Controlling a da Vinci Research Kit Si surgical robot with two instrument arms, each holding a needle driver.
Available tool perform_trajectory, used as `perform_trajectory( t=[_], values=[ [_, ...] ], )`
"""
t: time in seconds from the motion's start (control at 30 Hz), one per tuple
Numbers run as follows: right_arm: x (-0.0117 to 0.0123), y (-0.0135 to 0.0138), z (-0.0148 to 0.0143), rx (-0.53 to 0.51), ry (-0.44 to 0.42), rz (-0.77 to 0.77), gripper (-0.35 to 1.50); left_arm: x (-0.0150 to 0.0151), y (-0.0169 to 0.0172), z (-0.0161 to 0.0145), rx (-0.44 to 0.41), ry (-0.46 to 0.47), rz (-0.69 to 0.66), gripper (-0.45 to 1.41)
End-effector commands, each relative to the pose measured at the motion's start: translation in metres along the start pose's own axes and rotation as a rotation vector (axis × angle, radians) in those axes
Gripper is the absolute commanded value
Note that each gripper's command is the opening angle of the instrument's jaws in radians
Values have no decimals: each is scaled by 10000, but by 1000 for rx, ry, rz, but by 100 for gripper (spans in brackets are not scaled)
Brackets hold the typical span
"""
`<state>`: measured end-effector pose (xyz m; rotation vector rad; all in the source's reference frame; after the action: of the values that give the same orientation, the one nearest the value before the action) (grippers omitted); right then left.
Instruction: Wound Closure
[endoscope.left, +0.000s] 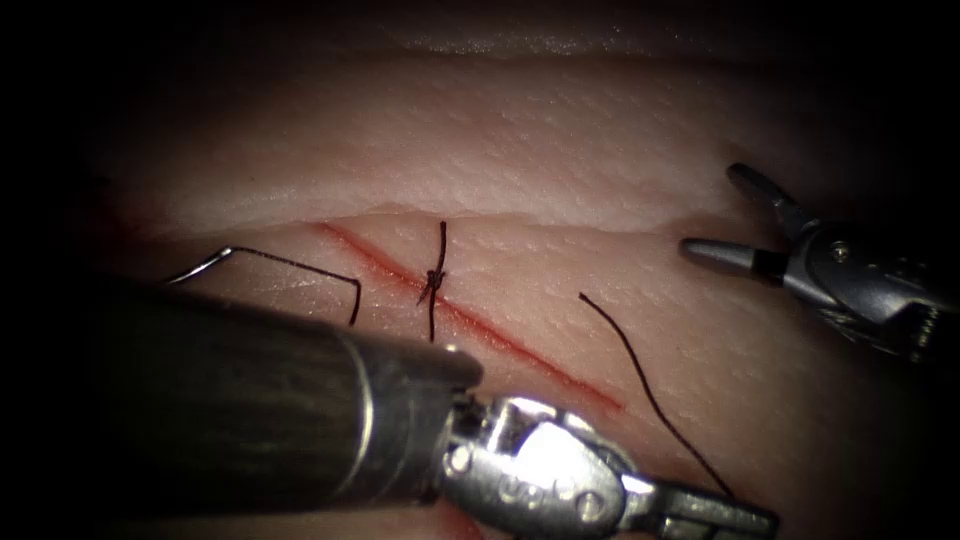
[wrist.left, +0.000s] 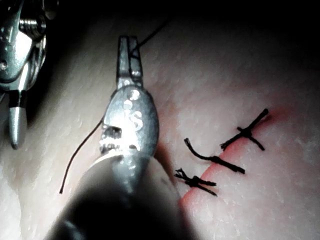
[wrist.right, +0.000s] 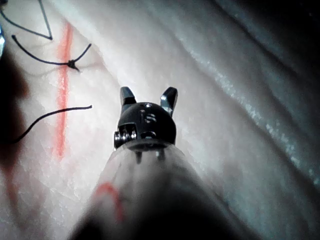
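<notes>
**Thread clamped left, needle loose on the tissue**

Pale, pebbled tissue (endoscope.left: 560, 150), folded in soft ridges, brightly lit in the middle and dark at the edges. Across it, a thin slanting cut (endoscope.left: 500, 340), lined with red fluid. Over the cut, one dark knot (endoscope.left: 435, 280) with short stiff ends.

Left of the cut, the needle (endoscope.left: 200, 265): a thin steel curve on the surface, held by neither tool, partly hidden behind the left shaft; cannot tell whether its tip sits in the tissue. From its end, black thread bent at a sharp corner.

Left gripper (endoscope.left: 725, 518): shiny metal, together, clamped on a second thread (endoscope.left: 640, 380) curving over the tissue right of the cut.

Right gripper (endoscope.left: 715, 212): smooth and blunt, apart, holding nothing, above the tissue well right of the cut.
</notes>
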<state>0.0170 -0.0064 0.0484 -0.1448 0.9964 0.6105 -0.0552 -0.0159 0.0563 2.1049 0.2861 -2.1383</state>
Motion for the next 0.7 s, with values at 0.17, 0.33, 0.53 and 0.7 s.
perform_trajectory(
  t=[0.17, 0.33, 0.53, 0.7],
  values=[
    [-1, -15, 25, 30, -5, -15, 138, -43, -1, 23, -2, -25, -11, 81],
    [-3, -19, 30, 49, -17, -23, 138, -66, 1, 16, 87, -111, -91, 131],
    [-3, -18, 34, 45, -18, -21, 138, -46, 12, -22, 106, -132, -119, 138],
    [-2, -20, 33, 48, -16, -22, 138, -26, 28, -63, 90, -248, -146, 138]
  ],
)
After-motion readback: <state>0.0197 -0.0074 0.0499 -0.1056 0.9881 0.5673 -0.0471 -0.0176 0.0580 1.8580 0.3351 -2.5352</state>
